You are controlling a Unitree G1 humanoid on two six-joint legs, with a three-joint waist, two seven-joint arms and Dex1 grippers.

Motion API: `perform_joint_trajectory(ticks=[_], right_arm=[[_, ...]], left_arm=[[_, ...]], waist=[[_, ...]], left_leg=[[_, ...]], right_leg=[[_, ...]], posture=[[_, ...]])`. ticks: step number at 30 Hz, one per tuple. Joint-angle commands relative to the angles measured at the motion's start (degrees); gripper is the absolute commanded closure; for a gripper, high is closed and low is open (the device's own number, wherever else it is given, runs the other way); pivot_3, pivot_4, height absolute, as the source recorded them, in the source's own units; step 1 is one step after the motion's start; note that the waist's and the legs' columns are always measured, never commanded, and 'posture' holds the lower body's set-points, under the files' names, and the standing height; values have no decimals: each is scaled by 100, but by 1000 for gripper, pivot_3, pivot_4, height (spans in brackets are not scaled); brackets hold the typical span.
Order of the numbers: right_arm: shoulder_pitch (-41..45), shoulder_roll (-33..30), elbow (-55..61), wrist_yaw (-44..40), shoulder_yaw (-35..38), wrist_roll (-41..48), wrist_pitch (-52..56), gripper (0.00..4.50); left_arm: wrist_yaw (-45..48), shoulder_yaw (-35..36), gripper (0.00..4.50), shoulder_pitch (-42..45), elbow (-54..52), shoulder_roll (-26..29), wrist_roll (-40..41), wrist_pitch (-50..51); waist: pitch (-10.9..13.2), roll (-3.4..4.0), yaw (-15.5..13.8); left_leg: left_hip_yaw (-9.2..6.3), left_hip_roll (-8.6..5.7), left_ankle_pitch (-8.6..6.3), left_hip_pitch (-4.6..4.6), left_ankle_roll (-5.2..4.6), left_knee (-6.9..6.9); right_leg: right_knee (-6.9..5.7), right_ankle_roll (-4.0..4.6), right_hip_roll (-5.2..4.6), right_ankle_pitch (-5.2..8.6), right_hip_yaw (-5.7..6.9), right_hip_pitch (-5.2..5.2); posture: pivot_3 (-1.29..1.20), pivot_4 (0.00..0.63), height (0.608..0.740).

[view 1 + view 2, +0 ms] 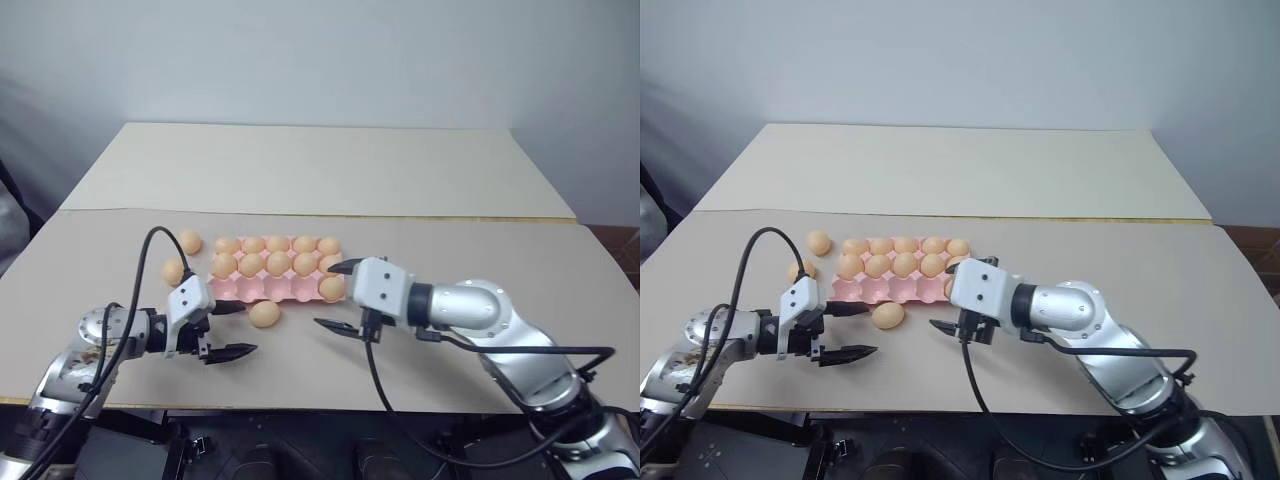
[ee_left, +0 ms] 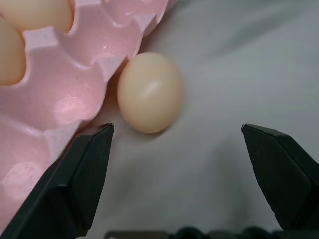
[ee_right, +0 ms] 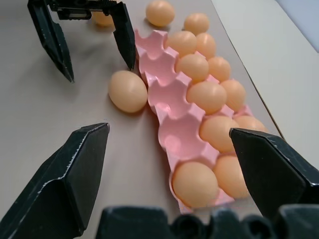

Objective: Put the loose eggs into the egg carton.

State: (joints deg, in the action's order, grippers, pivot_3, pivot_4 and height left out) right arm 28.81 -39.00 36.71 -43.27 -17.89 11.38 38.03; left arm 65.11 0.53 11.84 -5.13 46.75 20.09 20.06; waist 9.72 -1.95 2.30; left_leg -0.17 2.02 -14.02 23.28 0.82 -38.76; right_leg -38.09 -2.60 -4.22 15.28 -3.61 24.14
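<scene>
The pale-pink egg carton (image 1: 262, 290) lies mid-table, its two far rows filled with eggs. Its near row holds one egg (image 3: 195, 183) at the right end, and the other near cups are bare. One loose egg (image 1: 264, 313) rests on the table against the carton's near edge. Two more loose eggs (image 1: 189, 241) (image 1: 173, 270) lie left of the carton. My left gripper (image 1: 235, 329) is open just left of the near egg (image 2: 149, 92), which lies ahead of its fingers. My right gripper (image 1: 330, 295) is open and empty, hovering at the carton's right end.
The table is made of two beige boards meeting at a seam (image 1: 400, 217) behind the carton. Black cables (image 1: 140, 270) loop from both wrists. There is bare tabletop in front of and to the right of the carton.
</scene>
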Motion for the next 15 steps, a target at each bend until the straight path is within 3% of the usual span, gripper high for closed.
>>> perform_joint_trajectory(ticks=[1,15], right_arm=[[-94,-233,433,-99,543,194,111,0],[-133,-261,607,100,754,309,304,0]], left_arm=[[-54,26,35,201,-25,-13,-6,5],[-439,-281,35,691,326,-425,-440,-188]], waist=[[0,0,-3],[0,-1,-10]], left_leg=[[0,-1,0,1,0,0],[0,-2,0,0,0,-1]], right_leg=[[-1,0,-1,0,0,0],[0,0,-1,0,0,-2]], posture=[[0,150,740],[0,150,740]])
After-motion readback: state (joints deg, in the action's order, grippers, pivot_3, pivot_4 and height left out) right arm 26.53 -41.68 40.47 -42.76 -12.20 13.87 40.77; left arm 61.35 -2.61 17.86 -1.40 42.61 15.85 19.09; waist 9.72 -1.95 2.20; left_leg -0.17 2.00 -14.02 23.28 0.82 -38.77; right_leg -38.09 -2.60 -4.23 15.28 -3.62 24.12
